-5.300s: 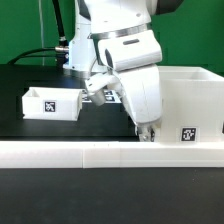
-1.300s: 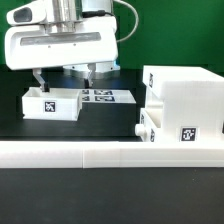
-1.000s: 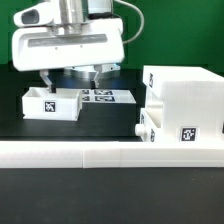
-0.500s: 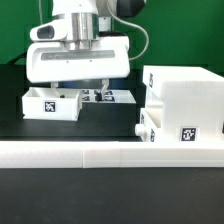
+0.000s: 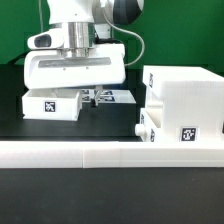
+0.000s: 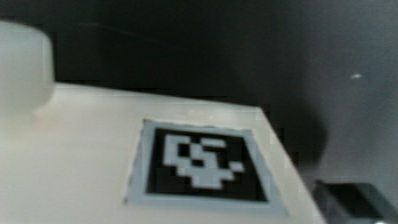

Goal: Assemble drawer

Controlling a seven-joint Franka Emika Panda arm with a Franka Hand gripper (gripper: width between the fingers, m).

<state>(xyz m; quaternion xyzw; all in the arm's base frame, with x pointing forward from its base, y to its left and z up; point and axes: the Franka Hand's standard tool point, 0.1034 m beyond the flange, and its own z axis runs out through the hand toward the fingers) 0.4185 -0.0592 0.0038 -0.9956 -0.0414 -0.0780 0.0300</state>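
A small open-topped white box (image 5: pixel 50 104) with a square tag stands at the exterior view's left. My gripper (image 5: pixel 72 96) has come down over it with its jaws apart. One finger is low inside the box and the other (image 5: pixel 91 97) is just past its right wall. I see nothing held. The big white housing (image 5: pixel 185 100) stands at the right with a tag on its front. A small white part (image 5: pixel 145 126) sticks out at its lower left. In the wrist view, a white surface with a tag (image 6: pixel 199 160) fills the picture from very close.
A long low white rail (image 5: pixel 110 153) runs across the front. The marker board (image 5: pixel 112 96) lies flat behind the small box, partly hidden by my hand. A black cable hangs behind the arm.
My gripper swung from the housing to above the small box. In the last second it shifted a little right and dropped until its fingers reached the box. The box and housing have not moved.
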